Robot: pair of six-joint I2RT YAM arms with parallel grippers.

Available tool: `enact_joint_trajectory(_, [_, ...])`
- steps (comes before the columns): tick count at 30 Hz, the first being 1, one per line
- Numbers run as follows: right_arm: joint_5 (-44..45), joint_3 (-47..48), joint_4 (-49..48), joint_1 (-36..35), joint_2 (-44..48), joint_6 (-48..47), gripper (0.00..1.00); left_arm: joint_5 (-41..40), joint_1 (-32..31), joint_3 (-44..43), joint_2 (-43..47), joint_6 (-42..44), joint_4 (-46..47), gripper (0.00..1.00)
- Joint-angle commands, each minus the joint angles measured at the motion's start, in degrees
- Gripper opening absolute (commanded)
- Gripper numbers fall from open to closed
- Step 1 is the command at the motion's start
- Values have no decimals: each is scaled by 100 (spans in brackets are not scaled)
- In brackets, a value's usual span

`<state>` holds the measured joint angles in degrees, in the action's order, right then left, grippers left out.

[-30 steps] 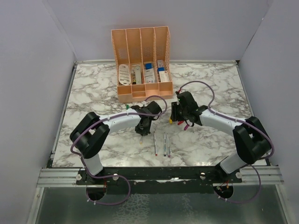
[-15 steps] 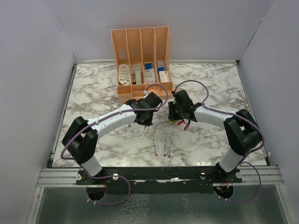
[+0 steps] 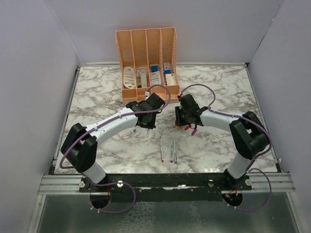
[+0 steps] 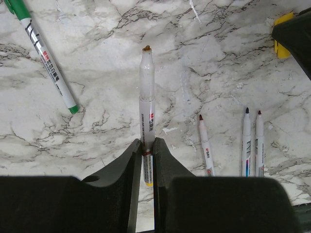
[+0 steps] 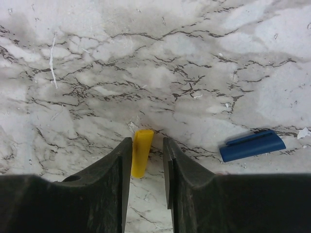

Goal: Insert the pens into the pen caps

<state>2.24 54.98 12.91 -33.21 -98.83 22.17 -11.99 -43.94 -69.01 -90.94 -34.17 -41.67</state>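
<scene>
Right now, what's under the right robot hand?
A yellow cap lies on the marble table, between the right gripper's open fingers. A blue cap lies off to one side. The fingers hide the table right beneath them.

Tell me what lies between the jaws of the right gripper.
The yellow cap lies on the marble table between the jaws of the right gripper, with a gap on one side. The right wrist view shows it.
</scene>
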Motion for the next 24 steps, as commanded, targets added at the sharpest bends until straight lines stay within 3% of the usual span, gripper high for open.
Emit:
enact_joint_trajectory(1, [53,126,185,-122,-214,-25,31,3,69,-109,228,-19,-28,0])
enact_joint_trajectory(15, [477,110,936,-508,-341,288,29,182,412,233,548,-20,224,0])
enact_joint_trajectory(24, [757,171,1216,-528,-546,429,21,270,535,305,601,32,311,0])
